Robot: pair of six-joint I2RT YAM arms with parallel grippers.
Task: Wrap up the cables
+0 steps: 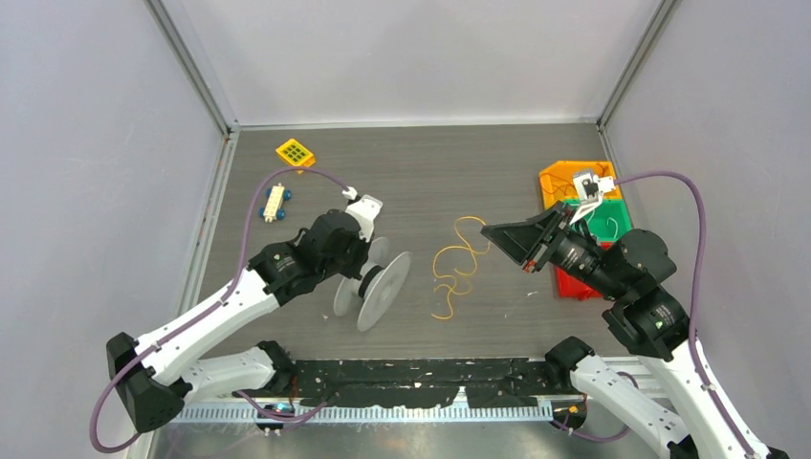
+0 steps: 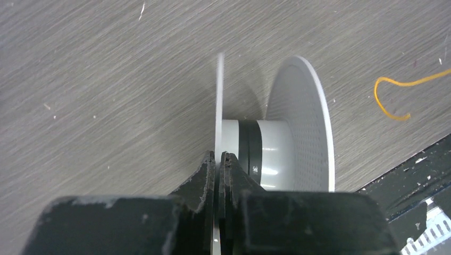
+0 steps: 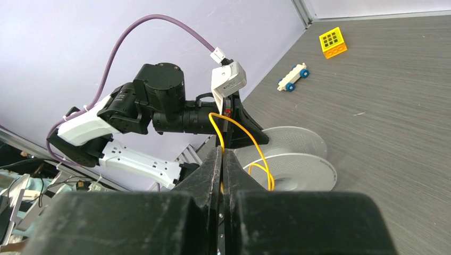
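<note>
L: left pincer (image 2: 218,157) clamped on the spool (image 2: 298,127) by its thin flange (image 2: 219,95), steadying the reel on edge, hub exposed for winding | R: right pincer (image 3: 222,153) pinched together on yellow wire (image 3: 214,125), lifted | rest of wire curls loose on counter (image 1: 430,163) between arms

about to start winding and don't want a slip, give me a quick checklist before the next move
1. left gripper shut on the thin flange of the grey plastic spool: ok
2. right gripper shut on the thin yellow-orange wire: ok
3. wire laid on the spool's hub: not ok, hub bare
4. loose curls lie on the dark table, apart from the spool: ok
5. wire pinched at its end, not mid-length: cannot tell
</note>
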